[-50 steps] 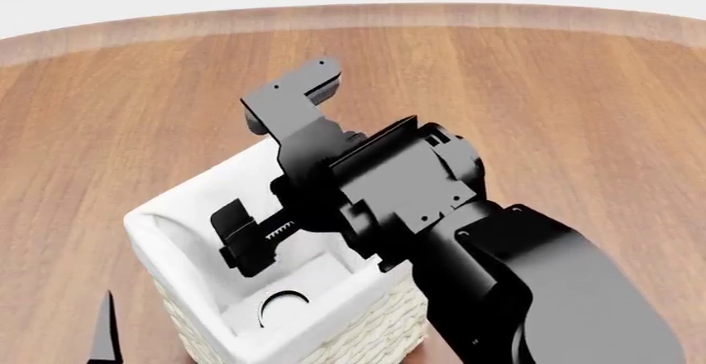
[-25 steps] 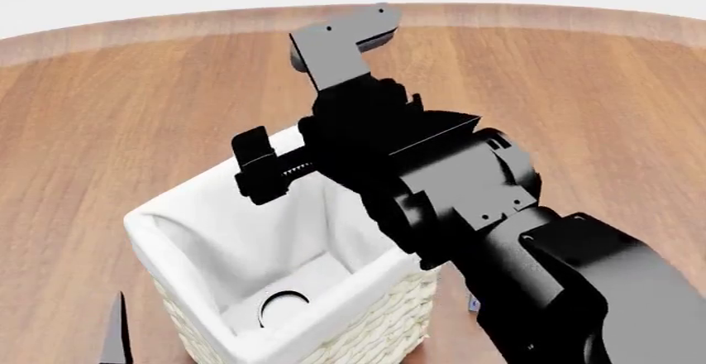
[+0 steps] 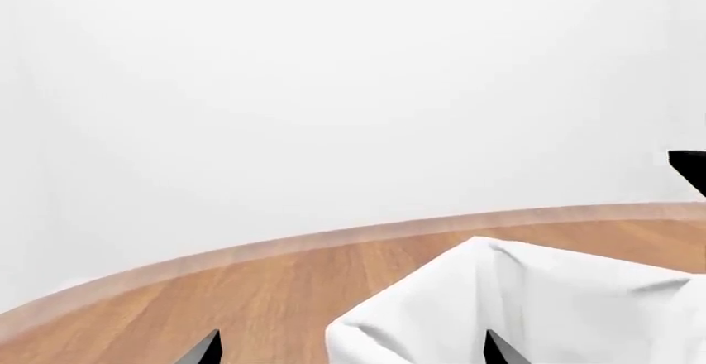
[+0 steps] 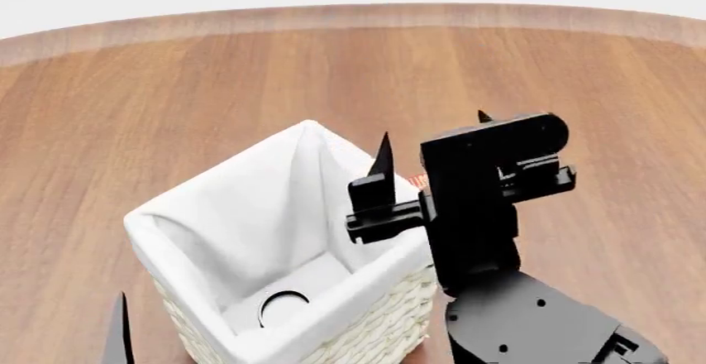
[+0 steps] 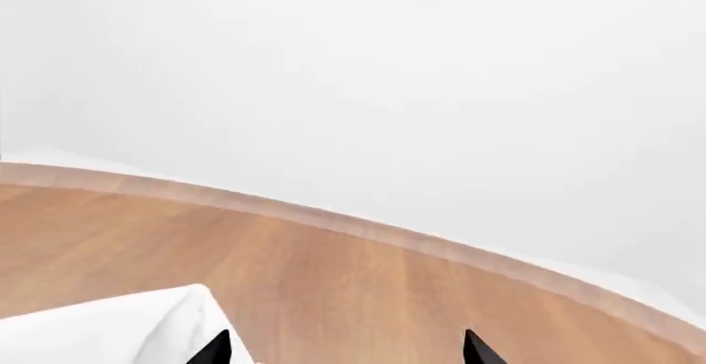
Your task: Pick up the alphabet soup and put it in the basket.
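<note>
The basket (image 4: 364,327) stands on the wooden floor at the head view's lower left, with white lining folded over its rim. The alphabet soup (image 4: 283,306) lies at the bottom inside it; only its round silver-white top shows. My right gripper (image 4: 432,132) is open and empty, its fingers pointing up, just right of the basket's rim. In the right wrist view the gripper (image 5: 344,352) has only floor between its tips, with the basket's corner (image 5: 111,331) beside it. My left gripper (image 3: 350,354) is open next to the basket (image 3: 551,298); one of its fingertips (image 4: 117,335) shows in the head view.
A sliver of something orange-red (image 4: 416,181) shows behind my right gripper, next to the basket. The round wooden floor (image 4: 165,107) ends in a pale rim at the back. My right arm's black edge (image 3: 690,168) shows in the left wrist view.
My right arm has pulled back from above the basket to its right side and turned its open fingers upward. The can stays in the basket.
</note>
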